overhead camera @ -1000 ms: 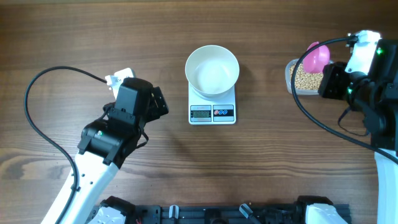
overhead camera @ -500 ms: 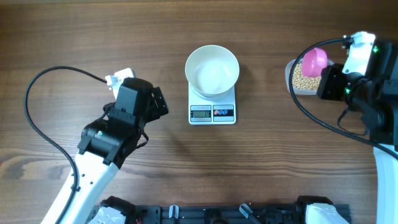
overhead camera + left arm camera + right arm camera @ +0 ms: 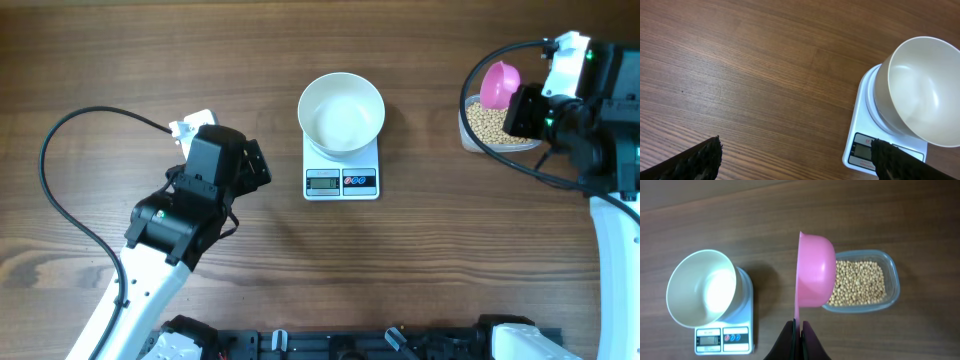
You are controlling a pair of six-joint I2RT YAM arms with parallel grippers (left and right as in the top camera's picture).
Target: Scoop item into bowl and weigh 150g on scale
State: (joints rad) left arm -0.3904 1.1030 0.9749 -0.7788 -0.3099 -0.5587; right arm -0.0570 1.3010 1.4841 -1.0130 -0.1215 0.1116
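Pink scoop (image 3: 815, 270) is pinched by its handle in the right hand (image 3: 797, 330), jaws clamped tight. The handle runs straight up the wrist view and the cup is turned on edge, rounded back toward the tub (image 3: 893, 275). The beans (image 3: 860, 282) sit just right of the cup, so I'd guess it dips that way next. Can't tell if it's loaded. The bowl (image 3: 341, 112) sits on the scale (image 3: 341, 182) mid-frame, well left of the scoop. Left hand (image 3: 252, 165) is spread wide with nothing in it, further left.
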